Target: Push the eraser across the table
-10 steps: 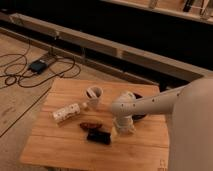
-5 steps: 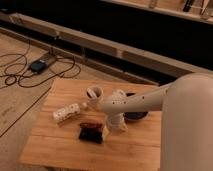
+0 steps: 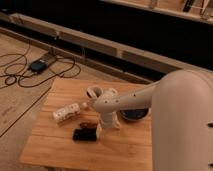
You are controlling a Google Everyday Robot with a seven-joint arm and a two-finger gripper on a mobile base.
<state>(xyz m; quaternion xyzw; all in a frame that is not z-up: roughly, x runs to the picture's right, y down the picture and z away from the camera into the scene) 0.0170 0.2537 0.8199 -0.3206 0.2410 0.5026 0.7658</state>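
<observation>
The eraser point(image 3: 85, 134) is a small flat black block lying on the light wooden table point(image 3: 55, 152), left of centre near the front. My gripper point(image 3: 101, 128) hangs down from the white arm and sits right beside the eraser's right end, low over the tabletop. A small brown oblong object point(image 3: 88, 124) lies just behind the eraser.
A white cylinder point(image 3: 66, 112) lies on its side at the left. A white cup point(image 3: 93, 93) stands at the back. A dark round bowl point(image 3: 134, 115) sits at the right, partly behind the arm. Cables and a black box point(image 3: 37, 65) lie on the floor to the left.
The arm and gripper have swung to the left. The eraser has slid left across the table with them.
</observation>
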